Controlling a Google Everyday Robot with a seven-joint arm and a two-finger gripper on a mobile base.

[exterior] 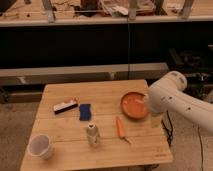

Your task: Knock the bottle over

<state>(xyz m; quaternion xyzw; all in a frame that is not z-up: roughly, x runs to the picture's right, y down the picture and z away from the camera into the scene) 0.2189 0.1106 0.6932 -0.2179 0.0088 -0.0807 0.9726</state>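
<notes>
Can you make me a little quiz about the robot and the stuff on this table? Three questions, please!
1. True or false: the bottle is lying on its side on the table.
2. Fill in the gap: the gripper hangs by the table's edge, beside the plate, whose colour is ____.
3. Pick one: which of these lies closest to the bottle? A) the plate B) the carrot C) the cup

Key:
1. False. The bottle stands upright.
2. Orange.
3. B.
</notes>
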